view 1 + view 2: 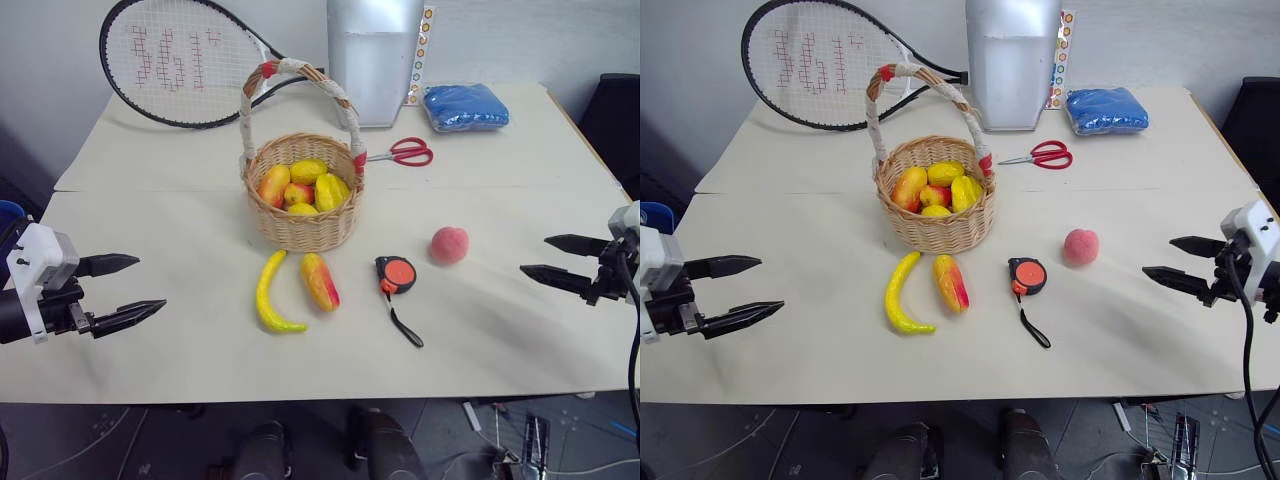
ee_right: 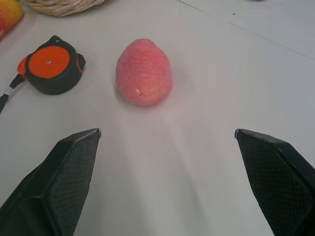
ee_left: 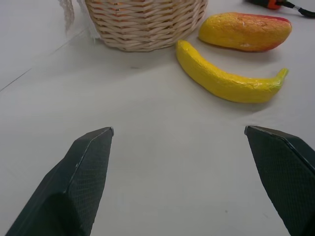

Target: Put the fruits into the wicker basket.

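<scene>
Bright, even light; soft shadows, sharp focus.

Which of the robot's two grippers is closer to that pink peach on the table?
The right gripper is nearer the peach, open-jawed just beyond its right side. The left gripper hovers at the table's far left, past the banana.

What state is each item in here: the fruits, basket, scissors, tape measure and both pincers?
Round tan wicker basket: upright, partly filled with fruit.
Curved yellow banana: lying on table, outside basket.
Oblong yellow-red mango: lying on table beside banana.
Round pink peach: on table, apart.
Red-handled scissors: closed, lying flat.
Orange-and-black tape measure: retracted, strap trailing.
Left pincer: open, empty.
Right pincer: open, empty.
</scene>
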